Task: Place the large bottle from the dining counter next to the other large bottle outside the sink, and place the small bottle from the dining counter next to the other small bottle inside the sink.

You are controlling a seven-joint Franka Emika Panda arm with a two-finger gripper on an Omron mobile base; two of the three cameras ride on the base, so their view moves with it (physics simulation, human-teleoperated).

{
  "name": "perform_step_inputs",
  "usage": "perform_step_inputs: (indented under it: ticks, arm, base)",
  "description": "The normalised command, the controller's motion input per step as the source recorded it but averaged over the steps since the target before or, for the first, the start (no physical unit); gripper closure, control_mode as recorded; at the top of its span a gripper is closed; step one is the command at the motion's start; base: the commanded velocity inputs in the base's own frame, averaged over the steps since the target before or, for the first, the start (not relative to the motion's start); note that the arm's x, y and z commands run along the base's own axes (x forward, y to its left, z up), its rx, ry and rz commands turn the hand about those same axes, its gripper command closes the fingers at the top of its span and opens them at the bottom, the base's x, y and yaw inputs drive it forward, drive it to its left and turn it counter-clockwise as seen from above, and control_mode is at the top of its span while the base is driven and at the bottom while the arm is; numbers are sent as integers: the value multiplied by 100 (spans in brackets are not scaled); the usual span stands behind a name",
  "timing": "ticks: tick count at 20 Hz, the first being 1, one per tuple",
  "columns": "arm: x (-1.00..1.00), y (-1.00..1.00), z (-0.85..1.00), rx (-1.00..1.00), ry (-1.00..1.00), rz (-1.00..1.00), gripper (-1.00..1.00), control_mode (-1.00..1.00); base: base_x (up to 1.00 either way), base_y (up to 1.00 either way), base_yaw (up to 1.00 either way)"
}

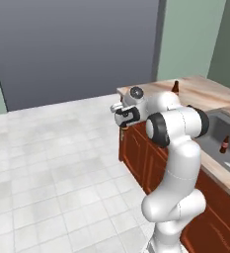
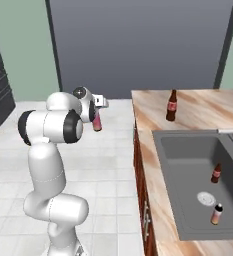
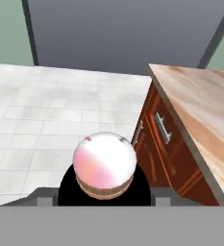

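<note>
Pink-to-yellow and glossy, the slim large bottle (image 2: pixel 96 122) hangs clamped in the gripper (image 2: pixel 95 114) fingers above pale floor tiles (image 2: pixel 113 165), beside the marbled counter (image 2: pixel 198 107).

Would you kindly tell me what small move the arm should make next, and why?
Probably swing right toward the counter: the hand holds the gradient bottle over the floor, apart from the tall brown bottle standing beside the sink.
</note>
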Motion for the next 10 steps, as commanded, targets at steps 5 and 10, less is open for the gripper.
perform_step_inputs:
  ticks: [5,10]
  arm:
    - [0,0,0,0,0,0,100,100]
    - [0,0,0,0,0,0,100,100]
  base:
    - [37,28,-33]
    - [31,38,-32]
